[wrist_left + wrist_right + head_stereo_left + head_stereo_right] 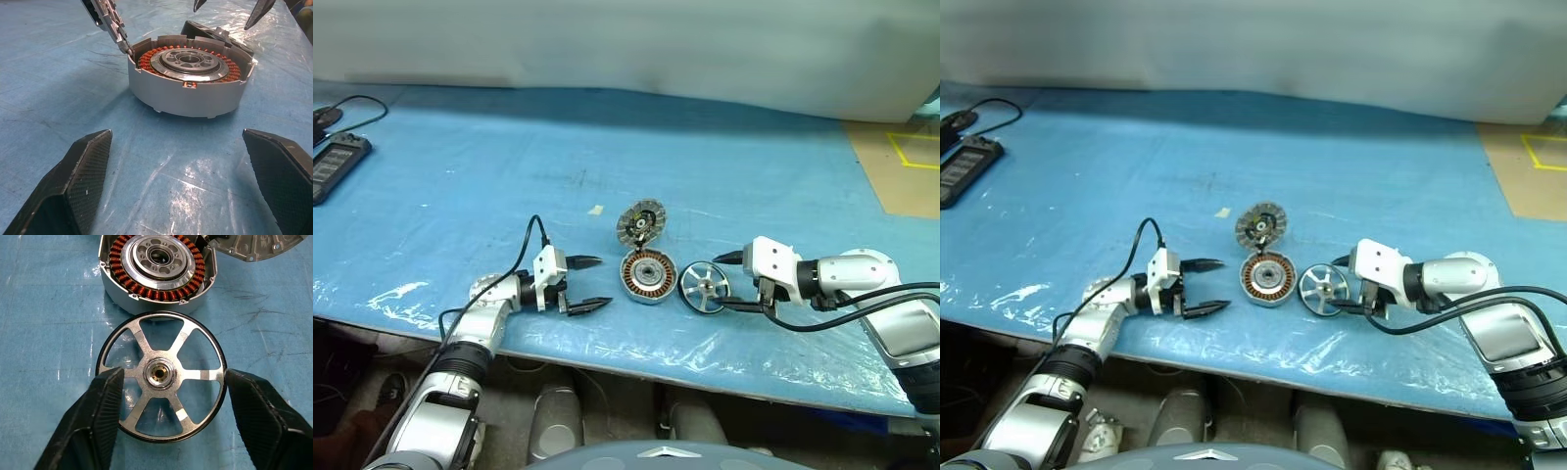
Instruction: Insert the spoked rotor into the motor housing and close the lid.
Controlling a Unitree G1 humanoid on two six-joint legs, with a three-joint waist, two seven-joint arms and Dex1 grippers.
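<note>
1. While the spoked rotor (161,375) is tilted over the blue tabletop (460,176) at lower centre of the head view, the right tool (722,281) brackets its rim, fingers spread, seemingly not clamped.
2. The motor housing (648,275) sits just left of the rotor, windings up.
3. The lid (639,223) lies just above the housing.
4. Left tool (589,284) gapes empty beside the housing.

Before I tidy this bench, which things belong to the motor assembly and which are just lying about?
For the job: spoked rotor, motor housing, lid.

Lying about: black device with cable at the far left of the table, small pale scrap beyond the housing.
</note>
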